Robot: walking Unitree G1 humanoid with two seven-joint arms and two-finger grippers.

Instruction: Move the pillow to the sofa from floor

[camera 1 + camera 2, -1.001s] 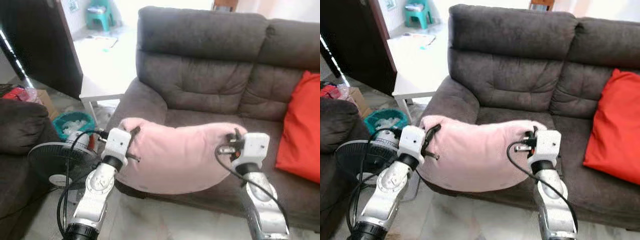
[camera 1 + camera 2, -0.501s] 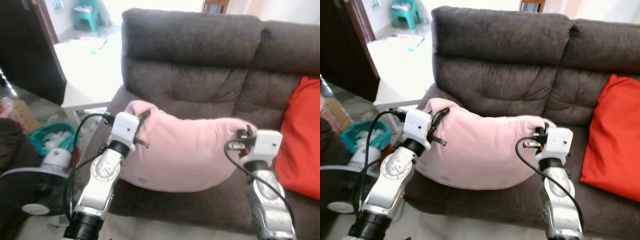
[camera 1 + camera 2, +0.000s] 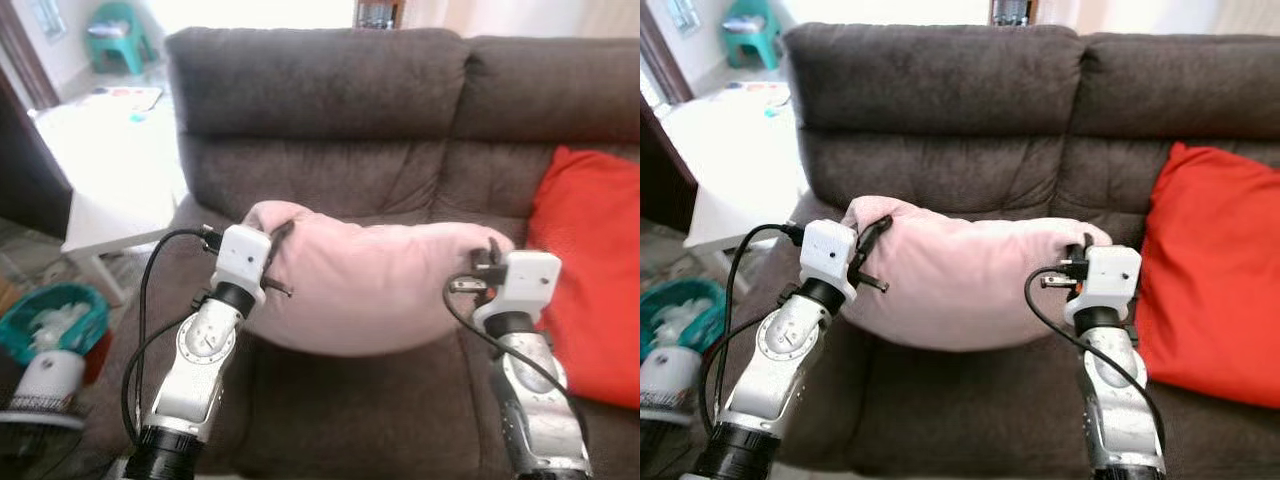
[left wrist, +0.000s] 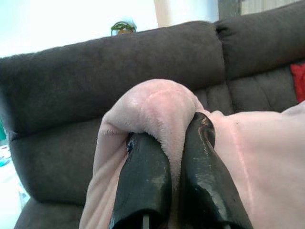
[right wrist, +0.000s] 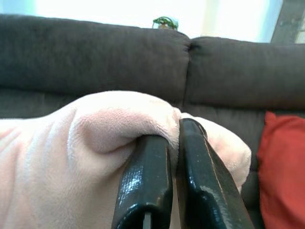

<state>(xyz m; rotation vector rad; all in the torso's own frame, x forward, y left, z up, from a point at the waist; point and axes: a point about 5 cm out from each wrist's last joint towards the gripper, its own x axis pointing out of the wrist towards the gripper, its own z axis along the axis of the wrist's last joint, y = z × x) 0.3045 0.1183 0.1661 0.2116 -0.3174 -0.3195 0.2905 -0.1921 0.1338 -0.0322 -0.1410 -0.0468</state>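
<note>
A soft pink pillow point(image 3: 375, 285) hangs between my two arms, above the seat of a dark grey sofa point(image 3: 320, 130). My left gripper point(image 3: 276, 240) is shut on the pillow's left corner; its fingers point(image 4: 143, 181) pinch a fold of pink fabric. At the opposite corner my right gripper point(image 3: 488, 262) is shut on the pillow, with its fingers point(image 5: 147, 176) clamped over a bulge of fabric. The pillow sags in the middle, over the left seat cushion point(image 3: 350, 410).
A red cushion point(image 3: 590, 270) leans on the sofa's right side, close to my right arm. Left of the sofa stand a white low table point(image 3: 105, 170), a teal basket point(image 3: 50, 315) and a fan point(image 3: 40, 390). A teal stool point(image 3: 115, 30) is far back.
The camera has moved closer to the sofa and shifted left to right. The pillow, held by both grippers, now sits higher and further over the seat.
</note>
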